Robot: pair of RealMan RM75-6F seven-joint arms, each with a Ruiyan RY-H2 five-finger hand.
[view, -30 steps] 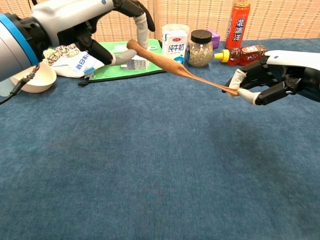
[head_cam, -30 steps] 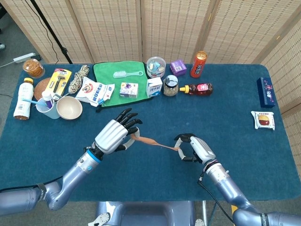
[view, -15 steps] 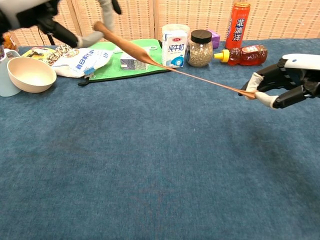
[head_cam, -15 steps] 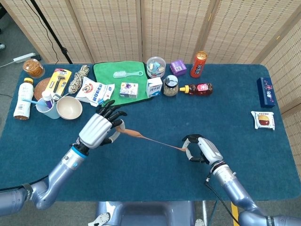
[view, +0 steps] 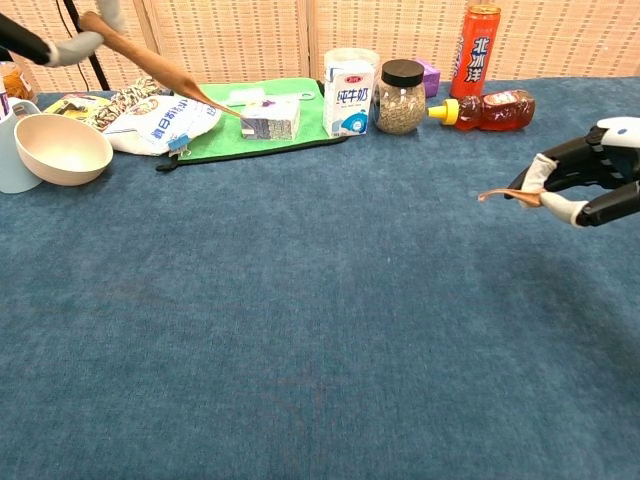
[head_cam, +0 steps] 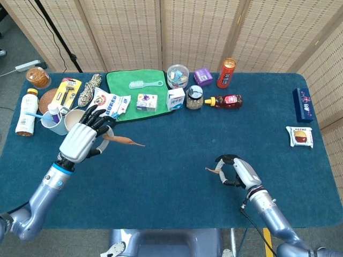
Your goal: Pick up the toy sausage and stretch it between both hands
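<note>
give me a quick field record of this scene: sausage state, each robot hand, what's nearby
toy sausage: in two pieces, no strand joins them
larger piece: held by the left robot hand, tapering to a thin point toward the right
small piece: pinched by the right robot hand, short curled tail sticking out
hands: far apart, both above the blue table
nearby left: beige bowl, snack bag, green cloth
back row: milk carton, jar, orange can
</note>
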